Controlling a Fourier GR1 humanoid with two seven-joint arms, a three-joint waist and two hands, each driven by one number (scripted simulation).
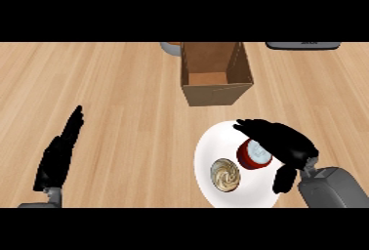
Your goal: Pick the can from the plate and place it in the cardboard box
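white plate (209, 146) holds red can (252, 155); pastry (225, 175)

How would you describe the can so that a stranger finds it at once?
Find the white plate in front of the open cardboard box. Two things lie on it; the can is the red one with a silver top, under the right hand. Its neighbour is a beige swirled pastry.
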